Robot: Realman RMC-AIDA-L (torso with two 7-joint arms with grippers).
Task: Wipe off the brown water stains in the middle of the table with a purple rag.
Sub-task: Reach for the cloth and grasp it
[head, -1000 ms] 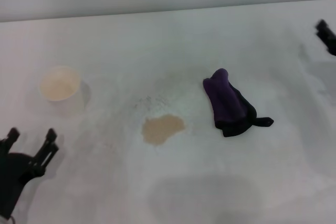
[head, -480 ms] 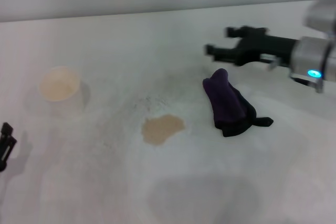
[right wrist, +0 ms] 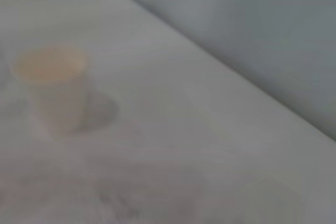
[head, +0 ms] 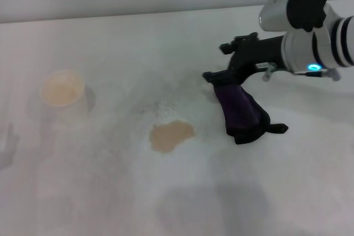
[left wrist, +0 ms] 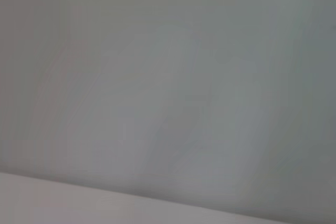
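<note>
Currently, from the head view, I see my right gripper (head: pixel 222 62) reaching in from the right side, low over the far end of the purple rag (head: pixel 241 111); its two dark fingers stand apart, one just beyond the cloth's far tip and one above that tip, still clear of it, so nothing is clamped yet; I judge they are spread to straddle the lump for a pinch.

The purple rag lies on the table (head: pixel 287 192), right of centre, a dark bunched heap with a black hem and a small black tail pointing right at its near end; it sits near the stain but apart from it, which I take as a staging spot for pickup.

The brown water stains (head: pixel 171 135) form one tan blotch at the middle of the table, left of the rag and slightly nearer to me, unwiped; faint grey speckles sit just beyond it.

A pale cup (head: pixel 63 93) stands upright well to the left and farther off; in the right wrist view the cup (right wrist: pixel 51 85) shows a tan inside, though whether that is liquid or only its lining I cannot tell.

My left gripper is out of every view; the left wrist camera shows only a blank grey surface.
</note>
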